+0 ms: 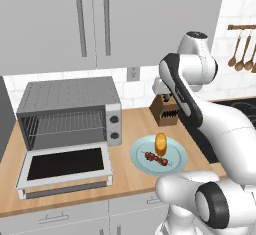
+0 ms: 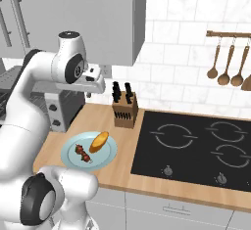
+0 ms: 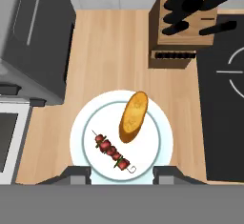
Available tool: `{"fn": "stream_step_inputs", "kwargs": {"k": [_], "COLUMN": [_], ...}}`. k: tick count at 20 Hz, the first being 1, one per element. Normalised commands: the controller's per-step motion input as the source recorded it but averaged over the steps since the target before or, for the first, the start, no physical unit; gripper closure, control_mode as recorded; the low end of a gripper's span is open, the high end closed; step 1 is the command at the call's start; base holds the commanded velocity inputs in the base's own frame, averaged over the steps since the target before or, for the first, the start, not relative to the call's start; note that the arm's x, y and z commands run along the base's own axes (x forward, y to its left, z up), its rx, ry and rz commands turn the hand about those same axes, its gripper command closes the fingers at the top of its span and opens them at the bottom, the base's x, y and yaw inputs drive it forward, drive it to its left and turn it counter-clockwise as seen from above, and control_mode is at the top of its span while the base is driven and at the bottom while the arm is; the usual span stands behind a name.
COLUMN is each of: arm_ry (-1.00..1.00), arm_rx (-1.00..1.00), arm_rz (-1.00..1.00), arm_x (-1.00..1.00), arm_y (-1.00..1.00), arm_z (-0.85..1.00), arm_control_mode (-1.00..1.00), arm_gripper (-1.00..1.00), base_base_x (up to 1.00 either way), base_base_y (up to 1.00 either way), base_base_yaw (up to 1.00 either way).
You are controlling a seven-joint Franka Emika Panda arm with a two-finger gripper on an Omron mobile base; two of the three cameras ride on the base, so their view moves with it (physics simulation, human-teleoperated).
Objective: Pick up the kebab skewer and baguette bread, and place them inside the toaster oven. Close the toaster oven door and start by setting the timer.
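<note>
The kebab skewer point(image 3: 113, 152) and the baguette bread point(image 3: 133, 117) lie side by side on a pale blue plate point(image 3: 81, 137) on the wooden counter. My gripper point(image 3: 121, 174) hangs high above the plate, open, with nothing between its fingertips point(image 3: 78, 172). In the base views the skewer point(image 1: 156, 158) sits in front of the baguette point(image 1: 160, 143). The toaster oven point(image 1: 70, 96) stands left of the plate, its wire rack bare. The toaster oven door point(image 1: 67, 164) is dropped flat open. From the right I see the gripper point(image 2: 90, 93) well above the plate point(image 2: 105, 156).
A wooden knife block point(image 1: 165, 110) stands behind the plate by the wall. A black stovetop point(image 2: 196, 146) lies to the right. Wooden spoons point(image 2: 225, 67) hang on the tiled wall. Upper cabinets point(image 1: 90, 19) overhang the oven.
</note>
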Motion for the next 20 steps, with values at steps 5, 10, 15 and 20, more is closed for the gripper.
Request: {"fn": "stream_step_inputs", "kwargs": {"k": [5, 10, 15, 20], "arm_ry": [0.00, -0.09, -0.05, -0.16], "arm_rx": [0.00, -0.08, -0.12, -0.01], "arm_rz": [0.00, 0.00, -0.12, -0.12], "arm_x": [-0.24, -0.41, 0.17, 0.05], "arm_y": [0.05, 0.87, 1.00, 1.00], "arm_z": [-0.13, -0.38, -0.65, -0.31], "arm_control_mode": [-1.00, -1.00, -1.00, -1.00], "arm_gripper": [-1.00, -1.00, -1.00, -1.00], "base_base_x": [0.00, 0.00, 0.00, 0.00], "base_base_y": [0.00, 0.00, 0.00, 0.00], "base_base_yaw": [0.00, 0.00, 0.00, 0.00]}}
